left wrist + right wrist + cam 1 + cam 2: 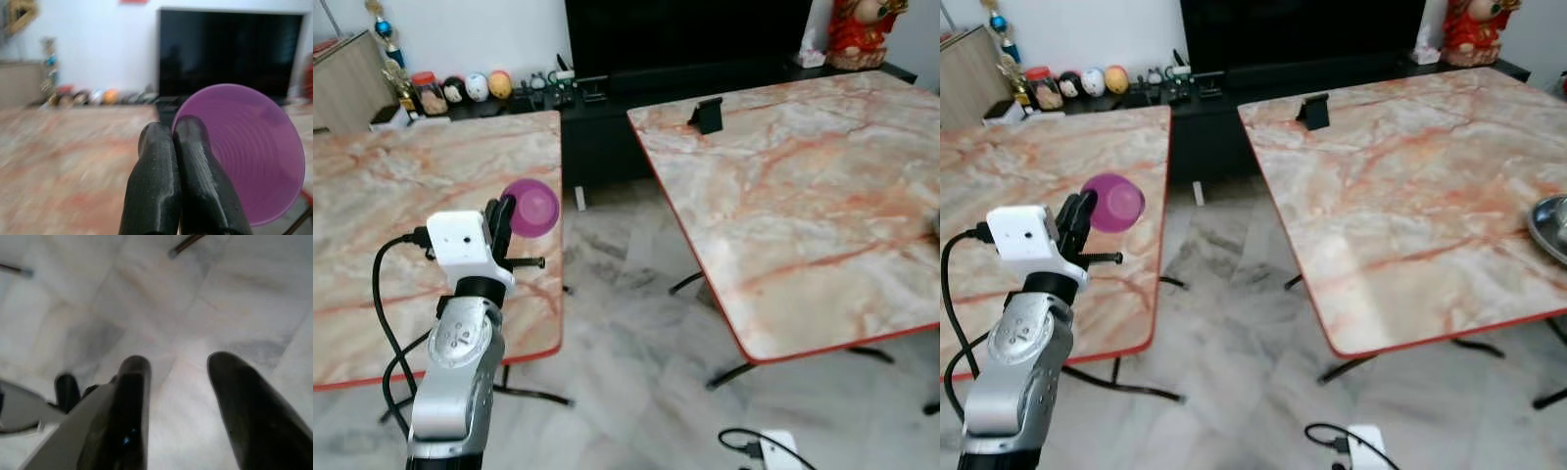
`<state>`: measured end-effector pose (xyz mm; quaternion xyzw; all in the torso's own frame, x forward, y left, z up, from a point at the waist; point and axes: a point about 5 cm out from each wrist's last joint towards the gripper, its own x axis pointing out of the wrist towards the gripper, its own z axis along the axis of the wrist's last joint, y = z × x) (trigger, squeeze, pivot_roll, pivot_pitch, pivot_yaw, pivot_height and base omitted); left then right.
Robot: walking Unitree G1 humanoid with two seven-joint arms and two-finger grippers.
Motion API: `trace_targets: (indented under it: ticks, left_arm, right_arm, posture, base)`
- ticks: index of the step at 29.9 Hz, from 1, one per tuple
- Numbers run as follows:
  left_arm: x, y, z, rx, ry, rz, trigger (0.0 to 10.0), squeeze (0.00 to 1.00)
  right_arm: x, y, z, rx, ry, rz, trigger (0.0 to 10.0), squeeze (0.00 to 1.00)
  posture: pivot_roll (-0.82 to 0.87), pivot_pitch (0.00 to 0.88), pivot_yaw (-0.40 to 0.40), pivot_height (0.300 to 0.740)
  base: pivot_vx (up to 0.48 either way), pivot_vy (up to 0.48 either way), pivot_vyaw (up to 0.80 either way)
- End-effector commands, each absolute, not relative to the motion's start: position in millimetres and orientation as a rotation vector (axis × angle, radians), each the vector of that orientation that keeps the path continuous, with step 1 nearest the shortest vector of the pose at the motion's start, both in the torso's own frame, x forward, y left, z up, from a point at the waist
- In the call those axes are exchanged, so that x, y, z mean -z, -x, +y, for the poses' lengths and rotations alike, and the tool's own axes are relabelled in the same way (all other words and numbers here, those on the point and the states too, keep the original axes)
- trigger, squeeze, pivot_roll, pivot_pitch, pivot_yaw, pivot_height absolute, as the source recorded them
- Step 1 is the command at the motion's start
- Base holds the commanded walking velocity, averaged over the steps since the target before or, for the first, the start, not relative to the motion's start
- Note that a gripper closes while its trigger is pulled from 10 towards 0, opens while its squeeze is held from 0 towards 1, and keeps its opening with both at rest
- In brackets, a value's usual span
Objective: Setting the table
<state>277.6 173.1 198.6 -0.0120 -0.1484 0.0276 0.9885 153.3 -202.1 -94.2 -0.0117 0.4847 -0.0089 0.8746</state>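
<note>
Pinching purple cup (530, 208) rim: left gripper (499, 217), above left table (401, 206).

Head stereo pair looking down, sharing two marble tables (783, 196), wrist cameras close-up

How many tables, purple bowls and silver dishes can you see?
Marble-top tables: 2, left and right
Purple bowl: 1, pinched by the left gripper
Silver dish: 1, on the right table's edge
Total: 4

Two marble-top tables (783, 196) on pale marble floor (626, 343), dark television (685, 34) behind.
</note>
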Motion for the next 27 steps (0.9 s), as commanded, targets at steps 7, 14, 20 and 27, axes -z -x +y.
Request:
trace_targets:
  ticks: [7, 14, 20, 27]
  left_arm:
    - [-198.9, -279.2, 178.9, -0.078, 0.013, -0.288, 10.0, 0.00]
    - [-199.9, -279.9, 182.7, -0.087, 0.007, -0.288, 10.0, 0.00]
    - [-201.4, -281.1, 181.9, -0.087, 0.004, -0.294, 10.0, 0.00]
    - [-204.1, -281.9, 182.5, -0.088, 0.000, -0.304, 10.0, 0.00]
  right_arm:
    - [93.6, -157.9, -194.7, 0.018, -0.001, 1.002, 10.0, 0.00]
    - [93.1, -159.4, -193.8, 0.014, -0.003, 0.997, 10.0, 0.00]
    - [93.0, -159.5, -193.7, 0.010, 0.000, 0.997, 10.0, 0.00]
    - [92.9, -159.8, -193.8, 0.011, 0.000, 0.997, 10.0, 0.00]
  posture:
    - [-0.05, 0.000, 0.049, 0.707]
    - [-0.05, 0.000, 0.051, 0.707]
    - [-0.04, 0.000, 0.049, 0.707]
    - [-0.04, 0.000, 0.048, 0.707]
  base:
    - [0.000, -0.395, 0.00]
    - [0.000, -0.394, 0.00]
    - [0.000, -0.394, 0.00]
    - [0.000, -0.393, 0.00]
